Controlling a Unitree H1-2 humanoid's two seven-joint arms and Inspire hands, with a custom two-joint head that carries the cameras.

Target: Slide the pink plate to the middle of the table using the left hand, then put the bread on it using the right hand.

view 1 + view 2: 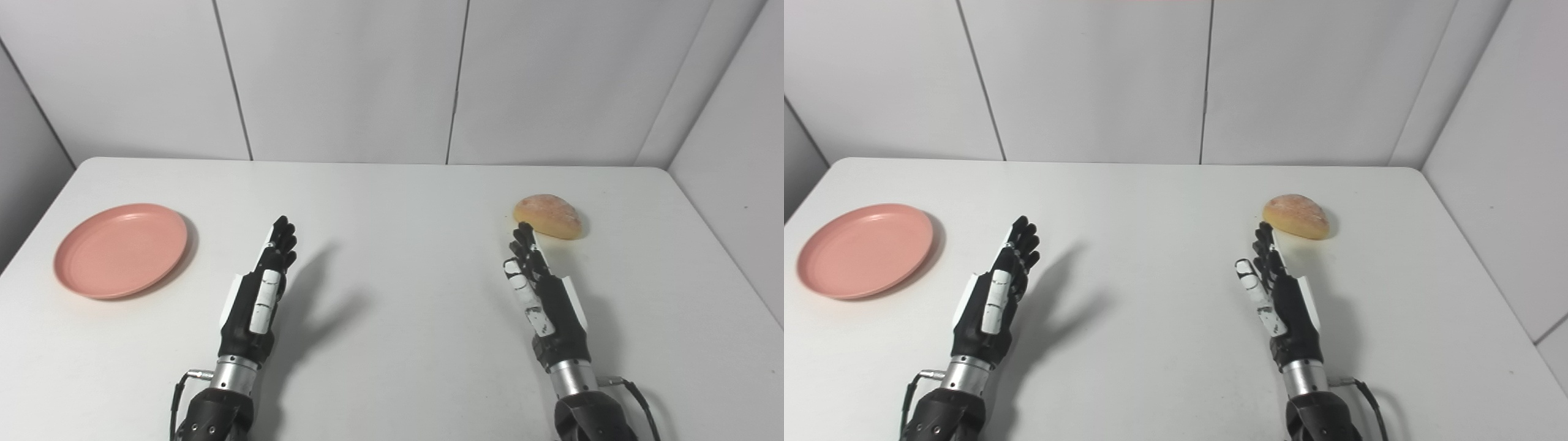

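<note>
while both robot hands lie empty, fingers extended, left robot hand (260, 294), right robot hand (539, 288), bread (548, 215) long axis left-right

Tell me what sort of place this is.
Probably a robot test booth, not a kitchen: a bare white table boxed in by plain white wall panels, with only a pink plate and bread.

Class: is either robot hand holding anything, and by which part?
Nothing is held. Left hand and right hand are open, apart from plate and bread.
</note>
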